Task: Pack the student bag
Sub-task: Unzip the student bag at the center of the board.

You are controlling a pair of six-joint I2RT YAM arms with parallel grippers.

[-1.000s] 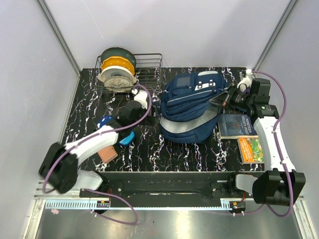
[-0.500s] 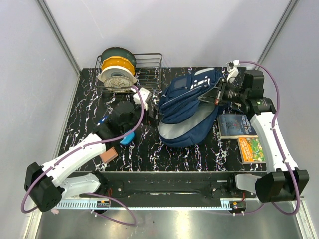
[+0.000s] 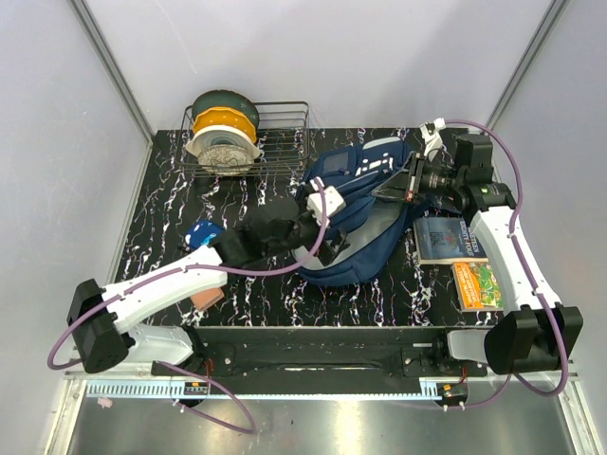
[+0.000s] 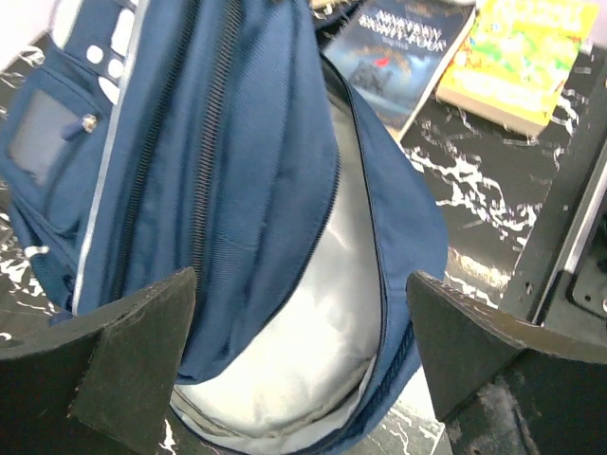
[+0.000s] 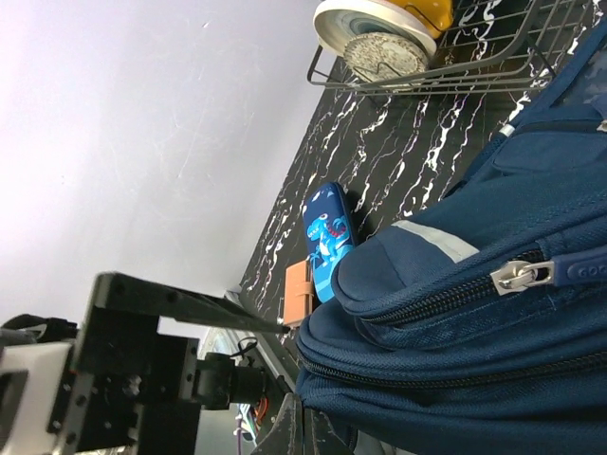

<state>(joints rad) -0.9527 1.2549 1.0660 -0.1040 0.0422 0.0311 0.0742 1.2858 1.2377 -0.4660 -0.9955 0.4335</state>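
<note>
The student bag [image 3: 365, 204], navy with a white stripe, lies in the middle of the table with its main zip open and the grey lining showing. My right gripper [image 3: 403, 182] is shut on the bag's upper edge and holds it raised. In the right wrist view the shut jaws [image 5: 305, 428] sit at the bottom against the navy fabric [image 5: 493, 332]. My left gripper [image 3: 318, 235] hovers at the bag's near side. In the left wrist view it stands open [image 4: 303, 365], with the grey lining [image 4: 313, 332] of the open mouth between its fingers.
Two books lie right of the bag, a dark one [image 3: 450, 237] and an orange-green one [image 3: 477, 284]. A bright blue dinosaur pouch [image 3: 202, 232] and a brown block [image 3: 207, 296] lie at the left. A wire rack [image 3: 285, 133] holding plates and bowls stands at the back.
My left arm swung right from beside the pouch to the bag's open mouth, and its jaws widened. My right gripper pulled the bag's top edge up and back.
</note>
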